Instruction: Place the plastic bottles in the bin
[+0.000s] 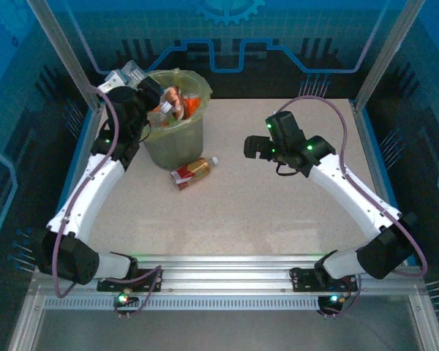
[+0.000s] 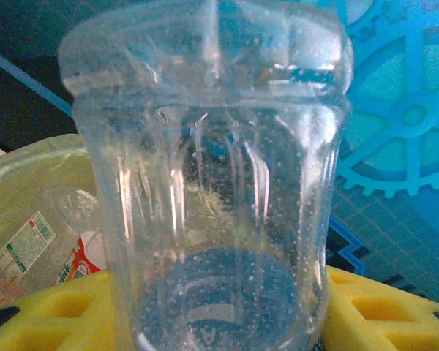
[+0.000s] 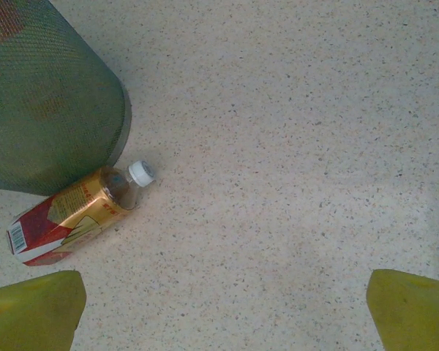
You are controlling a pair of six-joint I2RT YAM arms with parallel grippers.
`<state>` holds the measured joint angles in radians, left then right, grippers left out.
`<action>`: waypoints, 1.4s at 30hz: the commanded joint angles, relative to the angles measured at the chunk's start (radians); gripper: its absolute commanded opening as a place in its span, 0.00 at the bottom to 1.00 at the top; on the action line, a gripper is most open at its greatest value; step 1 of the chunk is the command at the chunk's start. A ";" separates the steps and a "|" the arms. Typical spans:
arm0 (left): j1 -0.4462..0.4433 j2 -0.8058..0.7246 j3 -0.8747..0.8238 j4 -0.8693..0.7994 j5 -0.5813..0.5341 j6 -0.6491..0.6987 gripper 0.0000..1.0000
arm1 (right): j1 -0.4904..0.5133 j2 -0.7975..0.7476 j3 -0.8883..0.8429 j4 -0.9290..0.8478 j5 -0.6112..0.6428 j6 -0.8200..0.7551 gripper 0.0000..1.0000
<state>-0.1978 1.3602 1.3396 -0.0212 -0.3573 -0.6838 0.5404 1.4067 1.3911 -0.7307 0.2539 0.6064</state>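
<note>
The worktop (image 3: 293,110) is pale beige with fine dark speckles. The bin (image 3: 51,102) is dark green mesh, and its liner (image 1: 203,92) is yellow-green. The lying bottle (image 3: 73,216) has a gold and red label and a white cap. The clear bottle (image 2: 212,183) shows against a blue backdrop (image 2: 410,117) with a gear pattern.

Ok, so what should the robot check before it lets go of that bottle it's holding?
1. The left hand firmly grips the clear bottle: ok.
2. The clear bottle is fully over the opening of the bin: cannot tell.
3. The right hand is open and away from the bin: ok.
4. The red-and-gold bottle lies free on the table, beside the bin: ok.
5. Every bottle is binned: not ok, one is held and one is on the table.
</note>
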 commanded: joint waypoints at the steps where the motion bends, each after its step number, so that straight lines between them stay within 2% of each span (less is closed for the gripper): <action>1: -0.029 0.021 0.013 0.083 -0.165 -0.029 0.38 | -0.003 -0.023 -0.012 0.025 -0.010 0.013 1.00; 5: -0.047 0.045 -0.015 0.097 -0.229 -0.069 0.39 | -0.003 -0.018 -0.014 0.027 -0.016 0.010 1.00; 15: -0.092 0.079 -0.083 0.101 -0.292 -0.154 0.44 | -0.004 -0.009 -0.015 0.034 -0.028 0.010 1.00; 19: -0.095 0.084 -0.091 0.078 -0.299 -0.168 0.56 | -0.002 -0.007 -0.015 0.033 -0.030 0.008 1.00; 21: -0.099 0.081 -0.090 0.054 -0.313 -0.161 0.69 | -0.003 -0.007 -0.015 0.033 -0.029 0.007 1.00; 23: -0.100 0.078 -0.084 0.028 -0.329 -0.155 0.86 | -0.002 -0.008 -0.016 0.034 -0.029 0.009 1.00; 25: -0.100 0.075 -0.075 0.008 -0.337 -0.136 0.97 | -0.002 -0.005 -0.015 0.036 -0.031 0.010 1.00; 26: -0.100 0.073 -0.068 -0.002 -0.339 -0.123 0.99 | -0.003 -0.005 -0.015 0.036 -0.033 0.010 1.00; 35: -0.107 0.070 0.014 -0.048 -0.353 0.009 0.99 | 0.005 0.007 -0.001 0.037 -0.037 0.013 1.00; 42: -0.128 0.098 0.156 -0.080 -0.361 0.220 0.99 | 0.007 0.009 0.007 0.033 -0.039 0.011 1.00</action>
<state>-0.3096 1.4494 1.4246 -0.0788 -0.6853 -0.5968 0.5423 1.4071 1.3861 -0.7120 0.2268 0.6064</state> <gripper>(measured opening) 0.989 0.996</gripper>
